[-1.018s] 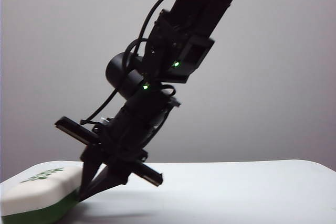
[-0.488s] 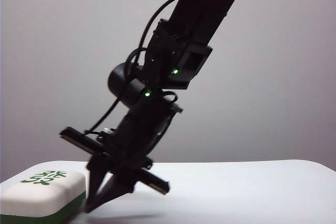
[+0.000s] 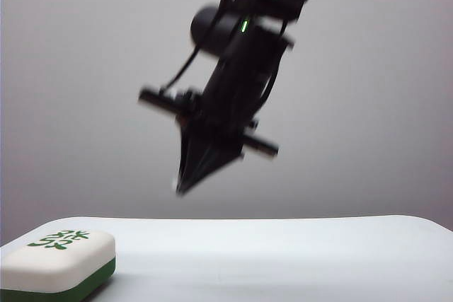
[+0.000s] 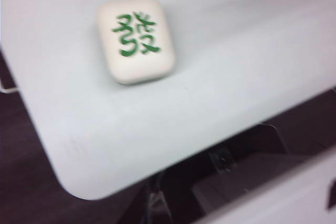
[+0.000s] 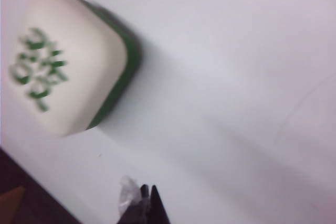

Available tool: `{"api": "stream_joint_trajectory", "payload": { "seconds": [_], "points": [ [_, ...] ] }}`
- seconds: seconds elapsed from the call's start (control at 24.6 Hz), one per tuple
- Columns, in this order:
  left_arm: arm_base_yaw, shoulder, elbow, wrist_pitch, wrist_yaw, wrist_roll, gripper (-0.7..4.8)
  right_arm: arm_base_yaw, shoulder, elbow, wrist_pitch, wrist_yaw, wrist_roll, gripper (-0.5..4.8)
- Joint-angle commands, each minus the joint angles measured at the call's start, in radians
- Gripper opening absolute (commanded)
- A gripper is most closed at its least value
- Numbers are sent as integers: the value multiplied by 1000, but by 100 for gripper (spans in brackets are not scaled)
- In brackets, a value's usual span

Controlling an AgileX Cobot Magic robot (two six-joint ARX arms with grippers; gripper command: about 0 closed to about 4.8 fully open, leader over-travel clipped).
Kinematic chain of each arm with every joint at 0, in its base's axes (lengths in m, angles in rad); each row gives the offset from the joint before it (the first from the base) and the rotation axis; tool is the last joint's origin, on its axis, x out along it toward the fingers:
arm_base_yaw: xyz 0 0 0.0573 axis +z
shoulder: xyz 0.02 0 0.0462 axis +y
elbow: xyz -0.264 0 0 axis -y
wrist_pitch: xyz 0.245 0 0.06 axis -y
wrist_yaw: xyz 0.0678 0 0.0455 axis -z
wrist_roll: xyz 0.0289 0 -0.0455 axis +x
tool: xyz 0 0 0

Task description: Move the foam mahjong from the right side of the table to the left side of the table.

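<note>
Plain grey wall behind, white table [image 3: 297,252] across the bottom of the exterior view. Far left of that view, at the table's left end: foam mahjong [image 3: 58,266], lying flat, white layer up, dark green layer down on the surface, green characters on the top face. Long axis ran roughly along the table's length, away from the near left corner. Touched by nothing.

Middle of the view, well above the table and apart from the tile: right gripper [image 3: 185,183], hung from a dark arm slanting down from the upper right, tips aimed down and to the left. Fingers pressed together to a single point, empty. Blurred by motion.

Left gripper: shut and empty.

Left wrist view gave what the exterior view did not: foam mahjong [image 4: 135,39] from above, rounded rectangle, printed face legible, close to a rounded table [image 4: 220,77] corner, dark floor beyond the edge.

Right wrist view added the green side band of the foam mahjong [image 5: 68,61] and the shadow beside it, plus the joined tips of the right gripper [image 5: 148,198] over bare table [image 5: 236,77], clear of the tile.
</note>
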Motion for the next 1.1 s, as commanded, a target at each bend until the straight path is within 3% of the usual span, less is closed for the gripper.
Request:
{"api": "stream_joint_trajectory", "payload": {
  "seconds": [0.04, 0.24, 0.57, 0.65, 0.94, 1.1],
  "points": [
    [1, -8, 2, 82, -54, -23, -5, -24, -107, 3, -10, 12, -52, -5],
    [0, -51, 1, 164, -132, -28, -5, -77, -264, 3, -21, 45, -82, -5],
    [0, -292, -145, 443, -161, -86, -5, -289, -583, -23, -53, 135, -167, -5],
    [0, -360, -206, 473, -208, -92, -5, -355, -684, -93, -36, 135, -172, -5],
    [0, -461, -293, 532, -222, -119, -5, -516, -997, -391, 85, 134, -174, -5],
    [0, -480, -323, 619, -218, -243, -5, -588, -1204, -607, 121, 140, -166, -5]
  ]
}}
